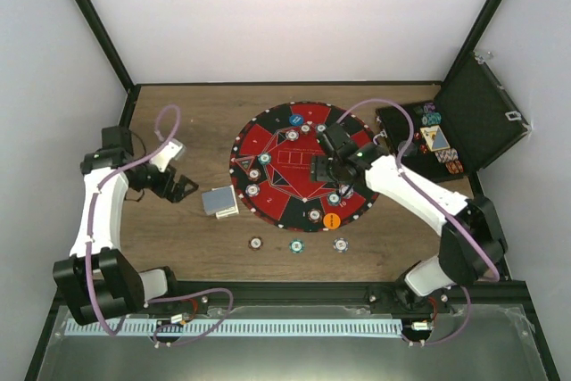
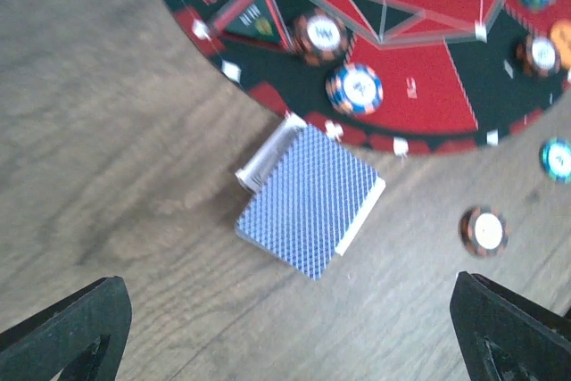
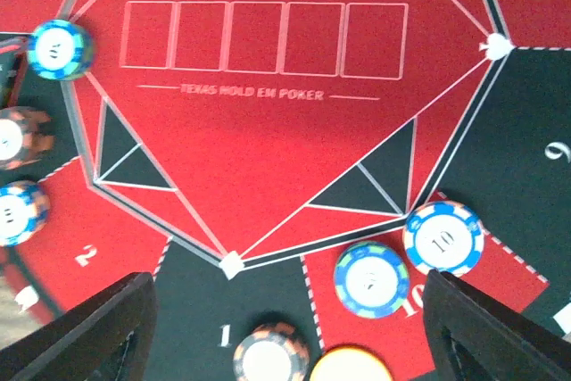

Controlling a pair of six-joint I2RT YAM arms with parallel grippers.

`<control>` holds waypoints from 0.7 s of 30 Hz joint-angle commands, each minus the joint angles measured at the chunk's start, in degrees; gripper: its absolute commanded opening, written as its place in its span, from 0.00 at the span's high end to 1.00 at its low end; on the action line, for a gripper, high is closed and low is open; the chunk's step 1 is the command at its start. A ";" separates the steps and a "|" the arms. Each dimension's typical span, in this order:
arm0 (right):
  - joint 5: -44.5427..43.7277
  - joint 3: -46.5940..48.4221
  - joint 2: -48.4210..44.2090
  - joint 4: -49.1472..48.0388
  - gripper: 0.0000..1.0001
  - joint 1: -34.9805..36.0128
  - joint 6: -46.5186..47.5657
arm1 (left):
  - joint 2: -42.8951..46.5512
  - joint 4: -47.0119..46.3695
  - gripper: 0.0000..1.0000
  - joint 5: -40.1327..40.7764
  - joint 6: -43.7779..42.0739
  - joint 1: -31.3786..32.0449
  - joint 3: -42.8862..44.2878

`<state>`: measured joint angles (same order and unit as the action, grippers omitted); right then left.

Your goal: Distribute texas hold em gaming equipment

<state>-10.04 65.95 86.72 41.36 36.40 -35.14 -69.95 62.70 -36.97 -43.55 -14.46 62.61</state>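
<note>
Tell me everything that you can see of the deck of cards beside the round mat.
The deck of cards is a squared rectangular stack, blue patterned backs up, white edges. It lies flat on the wooden table by the rim of the round mat; contact is unclear. A pale piece sticks out along one side. The open left tool hovers above, not touching it.

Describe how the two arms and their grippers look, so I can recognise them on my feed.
Both match: the left arm and right arm have white links between black joint housings, each trailed by a looping lilac cable. The left gripper and right gripper carry plain black wedge-shaped fingers. No markings are visible.
</note>
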 commanded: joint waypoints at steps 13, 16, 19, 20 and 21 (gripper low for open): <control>18.98 -11.63 -9.05 -12.49 0.10 8.57 -2.45 | -6.98 -9.81 0.00 9.68 -20.93 12.43 -10.03; 19.01 -13.25 -9.49 -13.51 0.10 10.26 -3.33 | -8.18 -12.08 0.00 11.58 -24.14 13.59 -11.02; 18.75 -14.25 -10.49 -13.78 0.09 11.53 -4.06 | -9.72 -13.70 0.00 13.43 -25.94 14.06 -11.01; 18.75 -14.46 -10.86 -13.78 0.09 11.74 -4.29 | -10.21 -13.71 0.00 13.57 -26.59 14.14 -10.90; 18.63 -14.75 -11.14 -13.75 0.09 11.90 -4.47 | -10.58 -13.66 0.00 13.71 -27.26 14.30 -10.85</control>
<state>8.14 51.79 78.11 29.39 47.11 -38.09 -79.24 51.90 -24.69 -65.32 -0.69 51.92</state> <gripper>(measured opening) 0.911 0.999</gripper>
